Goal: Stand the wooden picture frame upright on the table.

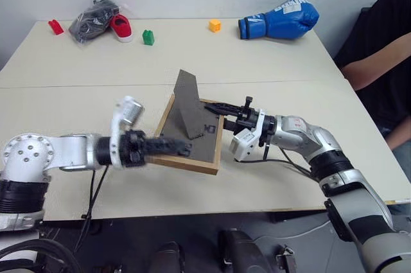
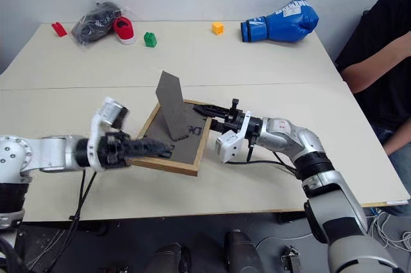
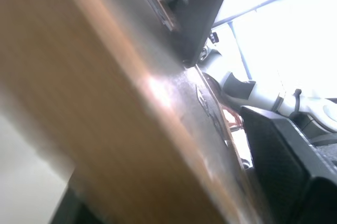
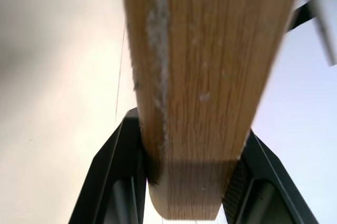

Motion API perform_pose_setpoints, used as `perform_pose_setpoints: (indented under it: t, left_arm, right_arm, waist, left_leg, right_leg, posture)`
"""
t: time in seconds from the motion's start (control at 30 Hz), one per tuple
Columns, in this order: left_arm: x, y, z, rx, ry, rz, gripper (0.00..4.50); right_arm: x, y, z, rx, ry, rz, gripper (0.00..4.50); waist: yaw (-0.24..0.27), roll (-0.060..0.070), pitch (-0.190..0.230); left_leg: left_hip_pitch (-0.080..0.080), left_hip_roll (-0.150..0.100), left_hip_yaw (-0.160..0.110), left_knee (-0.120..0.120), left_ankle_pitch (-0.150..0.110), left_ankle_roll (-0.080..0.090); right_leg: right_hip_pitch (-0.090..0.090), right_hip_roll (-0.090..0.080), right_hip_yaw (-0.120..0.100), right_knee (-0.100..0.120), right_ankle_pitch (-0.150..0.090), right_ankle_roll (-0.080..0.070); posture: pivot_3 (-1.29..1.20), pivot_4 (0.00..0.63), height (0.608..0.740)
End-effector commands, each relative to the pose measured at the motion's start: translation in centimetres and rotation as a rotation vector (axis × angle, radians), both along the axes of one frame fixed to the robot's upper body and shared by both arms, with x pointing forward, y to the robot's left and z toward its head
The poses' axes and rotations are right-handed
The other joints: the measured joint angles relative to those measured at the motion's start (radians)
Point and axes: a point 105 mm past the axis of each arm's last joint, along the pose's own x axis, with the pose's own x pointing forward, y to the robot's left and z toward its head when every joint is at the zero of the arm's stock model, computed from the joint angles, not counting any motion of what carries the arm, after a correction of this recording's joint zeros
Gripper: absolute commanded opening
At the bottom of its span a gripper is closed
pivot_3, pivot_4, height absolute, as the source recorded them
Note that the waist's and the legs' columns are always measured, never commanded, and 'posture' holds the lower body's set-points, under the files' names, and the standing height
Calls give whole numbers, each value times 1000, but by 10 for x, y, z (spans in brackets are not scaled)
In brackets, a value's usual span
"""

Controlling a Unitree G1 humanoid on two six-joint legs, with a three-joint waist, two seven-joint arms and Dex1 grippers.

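Frame (image 1: 192,133) is held back-up above the near half of the table (image 1: 270,61), stand flipped up. Right gripper (image 1: 221,110) is clamped on the frame's right rail. Left gripper (image 1: 183,149) reaches over the near-left part, jaws shut on the rail there. Risk: frame may pivot or slip when turned upright.

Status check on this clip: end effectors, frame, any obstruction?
Right end effector shut on picture frame edge. Left end effector shut on its left edge. Frame held face-down above table, stand folded out. Nothing blocking.
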Motion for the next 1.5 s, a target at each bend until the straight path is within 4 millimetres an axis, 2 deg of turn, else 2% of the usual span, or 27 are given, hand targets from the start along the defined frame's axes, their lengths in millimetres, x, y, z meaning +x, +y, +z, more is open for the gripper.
perform_pose_setpoints:
  t: [0.03,0.17,0.27,0.37,0.43,0.47,0.57,0.63,0.77,0.83,0.93,1.03,1.13,1.37,1.5]
  left_arm:
    - [0,20,17,80,-232,54,3037]
    - [4,61,27,128,-552,153,3037]
    - [12,83,29,211,-701,238,3037]
    - [13,94,12,425,-855,208,3037]
    - [9,91,1,472,-905,168,3037]
    - [8,88,-1,467,-923,162,3211]
    - [5,72,-9,437,-955,115,3953]
    - [3,63,-12,423,-989,93,4497]
    - [-3,53,-12,388,-1060,58,4500]
    - [-2,52,-12,382,-1066,67,4500]
    - [2,48,-7,373,-1104,99,4500]
    - [3,45,-5,366,-1104,115,4500]
    - [3,46,-6,367,-1094,125,4500]
    - [3,46,-7,369,-1084,133,4500]
    - [5,47,-5,371,-1089,152,4500]
  right_arm:
    - [-8,-4,23,114,-28,42,1298]
    - [-10,-12,24,126,15,53,1294]
    - [-11,-17,25,138,54,59,1293]
    - [-14,-20,29,208,205,78,1292]
    - [-13,-22,31,298,477,93,1292]
    - [-15,-22,27,326,682,123,1292]
    - [-11,-30,25,392,948,134,1291]
    - [-3,-35,26,420,1007,101,1291]
    - [5,-40,-2,400,1377,21,1291]
    - [16,-48,-6,400,1314,-68,1290]
    - [18,-50,-26,377,1507,-109,1290]
    - [19,-50,-32,385,1594,-108,1290]
    - [22,-54,-33,444,1616,-99,1290]
    - [25,-65,-69,432,1707,-176,1290]
    - [27,-66,-76,426,1690,-215,1290]
  waist:
    - [-2,0,0]
    - [-3,2,1]
    - [3,2,2]
    - [6,2,1]
    - [6,3,2]
    - [9,3,2]
    - [26,3,2]
    - [30,3,2]
    - [36,3,2]
    - [40,3,2]
    - [44,3,2]
    - [45,3,2]
    - [45,3,2]
    - [50,3,2]
    - [51,3,2]
  left_leg:
    - [0,0,0,0,0,0]
    - [0,0,1,-2,0,0]
    - [0,1,1,-1,0,-1]
    - [1,1,1,-1,0,-1]
    - [0,1,1,-2,0,0]
    - [0,1,1,-2,0,0]
    - [-1,2,0,0,-1,2]
    - [-1,1,0,0,-1,3]
    - [-1,0,-1,-1,-1,4]
    - [-1,0,-1,-2,-2,4]
    - [-2,-1,-1,-2,-2,4]
    - [-2,-1,-1,-2,-2,4]
    - [-2,-1,-1,-2,-2,4]
    - [-1,-1,-1,-2,-2,4]
    - [-1,-1,-1,-1,-2,4]
  right_leg:
    - [0,0,0,0,0,0]
    - [0,1,0,-2,0,-1]
    - [0,2,0,-1,-1,-1]
    - [0,2,0,-1,-1,-1]
    - [0,1,1,-1,-1,-1]
    - [0,1,0,-1,-1,-1]
    - [0,-1,0,0,0,-1]
    - [0,-3,0,0,0,-1]
    - [0,-4,-2,0,0,-1]
    - [0,-5,-3,-1,0,-1]
    - [0,-5,-3,-1,0,-1]
    - [0,-5,-3,-1,0,-1]
    - [0,-5,-3,-1,0,-1]
    - [0,-5,-3,-1,0,-1]
    - [1,-5,-3,0,0,-1]
  posture:
    - [0,150,740]
    - [0,150,740]
    - [0,150,740]
    - [0,150,740]
    - [0,150,740]
    - [0,150,740]
    - [0,150,740]
    - [0,150,740]
    - [0,150,740]
    - [0,150,740]
    - [0,150,740]
    - [0,150,740]
    - [0,150,740]
    - [0,150,740]
    - [0,150,740]
